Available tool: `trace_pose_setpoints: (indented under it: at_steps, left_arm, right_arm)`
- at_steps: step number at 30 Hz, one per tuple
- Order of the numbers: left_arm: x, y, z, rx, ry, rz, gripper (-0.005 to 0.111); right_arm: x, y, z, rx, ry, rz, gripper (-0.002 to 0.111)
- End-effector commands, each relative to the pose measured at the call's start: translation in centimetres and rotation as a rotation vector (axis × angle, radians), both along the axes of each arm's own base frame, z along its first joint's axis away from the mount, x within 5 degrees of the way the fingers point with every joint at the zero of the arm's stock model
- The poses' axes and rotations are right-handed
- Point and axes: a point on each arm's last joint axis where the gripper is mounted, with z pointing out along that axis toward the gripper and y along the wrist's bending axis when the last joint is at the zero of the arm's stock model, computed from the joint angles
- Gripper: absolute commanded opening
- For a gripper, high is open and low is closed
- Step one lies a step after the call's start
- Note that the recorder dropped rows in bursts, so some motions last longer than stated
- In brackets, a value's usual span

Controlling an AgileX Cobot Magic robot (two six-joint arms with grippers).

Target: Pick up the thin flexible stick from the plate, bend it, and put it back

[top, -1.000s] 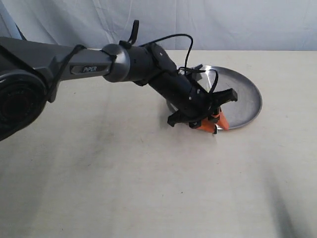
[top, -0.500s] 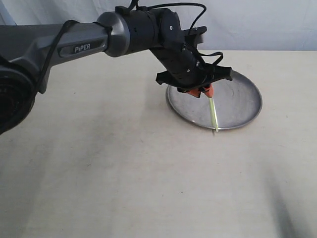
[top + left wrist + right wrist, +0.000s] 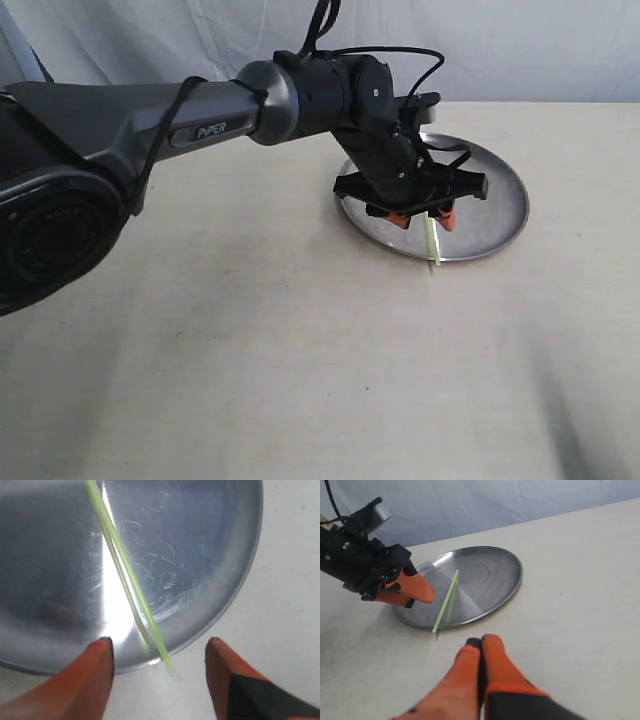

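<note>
The only writing I can read is a label (image 3: 210, 130) saying "PiPER", in pale letters on the grey arm (image 3: 100, 115) that comes in from the left of the exterior frame. There are no other marks or brands that I can make out.

The stick (image 3: 433, 240) is very thin and straight, a see-through yellow-green that goes paler at the tip. It lies on the plate (image 3: 500, 190), right of centre in the exterior frame, and its near end pokes out just past the rim over the tabletop (image 3: 300, 380). The plate is round, shallow and shiny silver, with fine scratches. Up close it shows a fainter double of the stick, and a bright white streak of light runs beside that. From here I can't be sure the stick's far end rests flat on the metal; it may sit a little above it.

The left hand (image 3: 422, 220) hovers low over the near part of the plate with its orange fingers (image 3: 95, 680) spread wide. The stick passes between them and touches neither, so this hand grips nothing.

The right hand (image 3: 481, 641) hangs over bare tabletop, apart from the plate. Its two orange fingers are pressed tight together with nothing between them.
</note>
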Motion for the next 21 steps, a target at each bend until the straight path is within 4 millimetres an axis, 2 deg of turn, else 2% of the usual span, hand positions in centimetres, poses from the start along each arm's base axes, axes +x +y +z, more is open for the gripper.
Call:
trace_pose_setpoints:
  at_steps: [1,11,21]
  left_arm:
    - [-0.1,-0.5,0.1,-0.021,-0.008,0.004,0.054]
    - [0.1,-1.5,-2.3,-0.019,-0.005,0.007,0.054]
    - [0.3,-1.7,-2.3,0.063,-0.084,0.0,0.052]
  right_arm:
    - [0.0,0.0,0.0,-0.002,-0.01,0.009,0.0]
    - [0.0,0.1,0.0,-0.002,-0.01,0.025,0.0]
    - [0.0,0.1,0.0,-0.002,-0.01,0.025,0.0]
